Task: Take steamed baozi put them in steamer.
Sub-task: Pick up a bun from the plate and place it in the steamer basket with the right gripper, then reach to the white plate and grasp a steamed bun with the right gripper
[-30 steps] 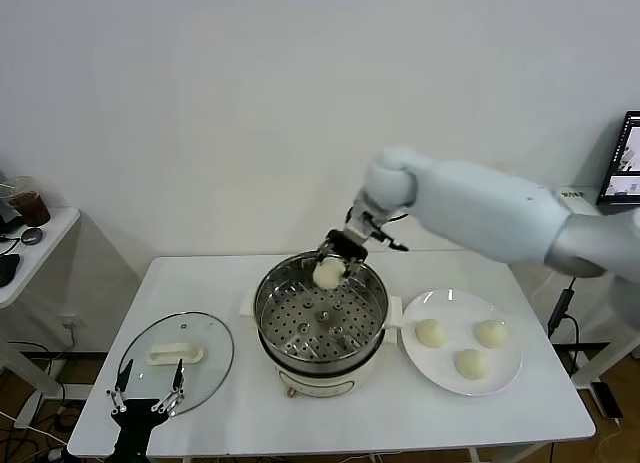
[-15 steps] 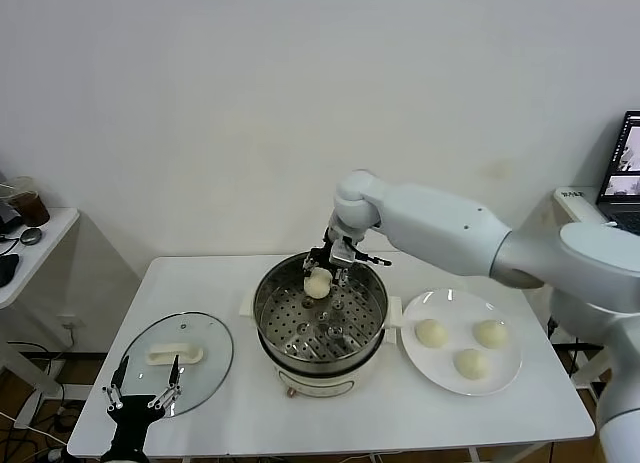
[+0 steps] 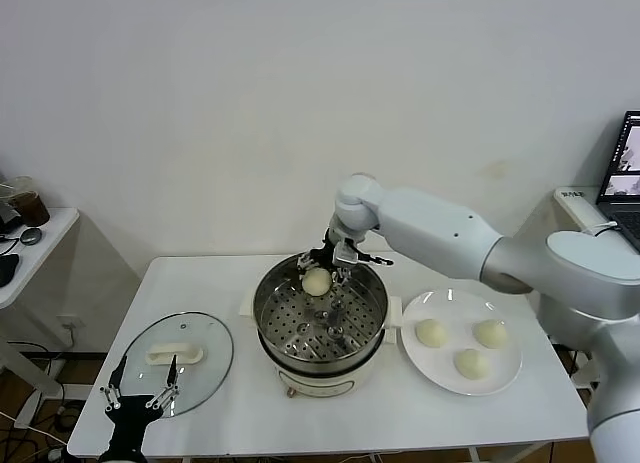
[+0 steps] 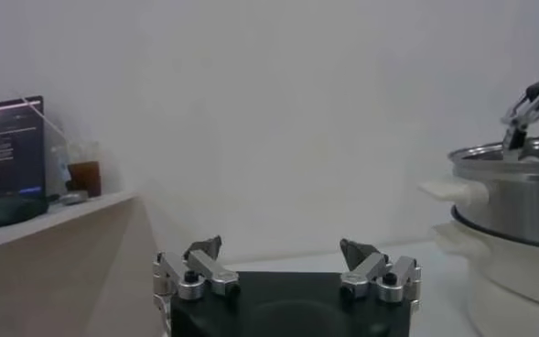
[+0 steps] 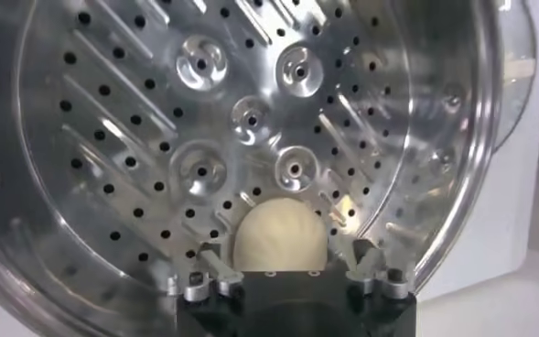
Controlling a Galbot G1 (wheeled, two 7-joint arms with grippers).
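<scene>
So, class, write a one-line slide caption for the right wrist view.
Right gripper, jaws open, sets one baozi on the steamer tray.

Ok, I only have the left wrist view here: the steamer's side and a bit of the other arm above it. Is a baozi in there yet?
Observer: Yes, one baozi sits on the perforated tray, at the far side of the steamer.
Operator: Is the right pincer gripping it?
Observer: It looks not; its jaws stand open either side of the bun.
Operator: How many to go?
Observer: On the white plate, to the steamer's right, three baozi wait.
</scene>
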